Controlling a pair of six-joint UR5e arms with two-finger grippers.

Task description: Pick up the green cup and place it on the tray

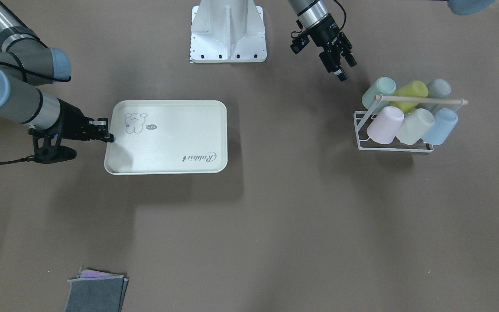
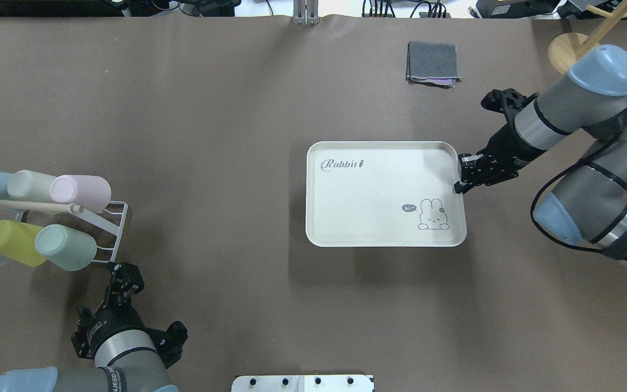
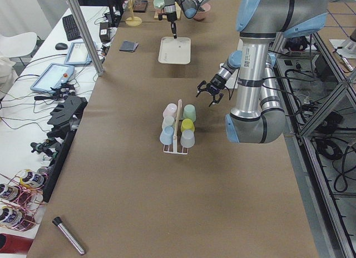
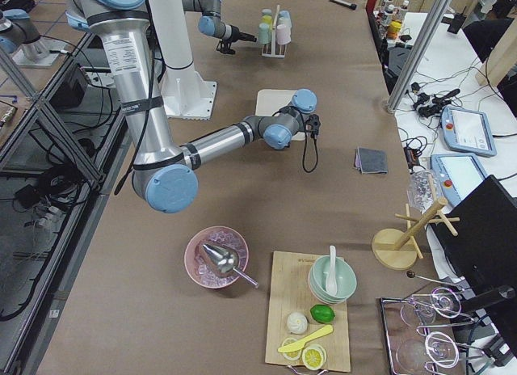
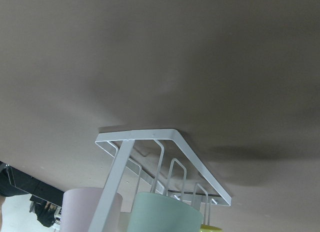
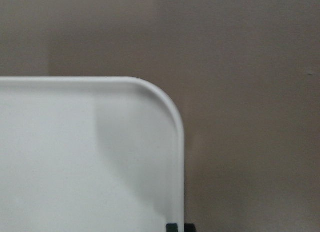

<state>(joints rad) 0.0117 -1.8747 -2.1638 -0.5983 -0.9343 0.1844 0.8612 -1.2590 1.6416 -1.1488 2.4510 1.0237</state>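
The green cup (image 1: 378, 92) is a mint tumbler standing upside down in a white wire rack (image 1: 362, 130), at the rack's end nearest my left arm. It also shows in the overhead view (image 2: 66, 247) and the left wrist view (image 5: 165, 214). My left gripper (image 1: 345, 69) is open and empty, hovering a short way from the cup (image 2: 123, 275). The cream tray (image 1: 176, 143) is held up above the table (image 2: 368, 196). My right gripper (image 1: 111, 138) sits at the tray's short edge (image 2: 457, 188), its tips shut on the rim near a corner (image 6: 181, 227).
The rack also holds yellow (image 1: 412, 91), pink (image 1: 386, 125), cream (image 1: 415, 125), blue (image 1: 441, 126) and grey-green (image 1: 439, 89) cups under a wooden bar (image 1: 420, 100). A folded grey cloth (image 1: 95, 294) lies at the far edge. The robot's white base (image 1: 228, 34) stands behind the tray.
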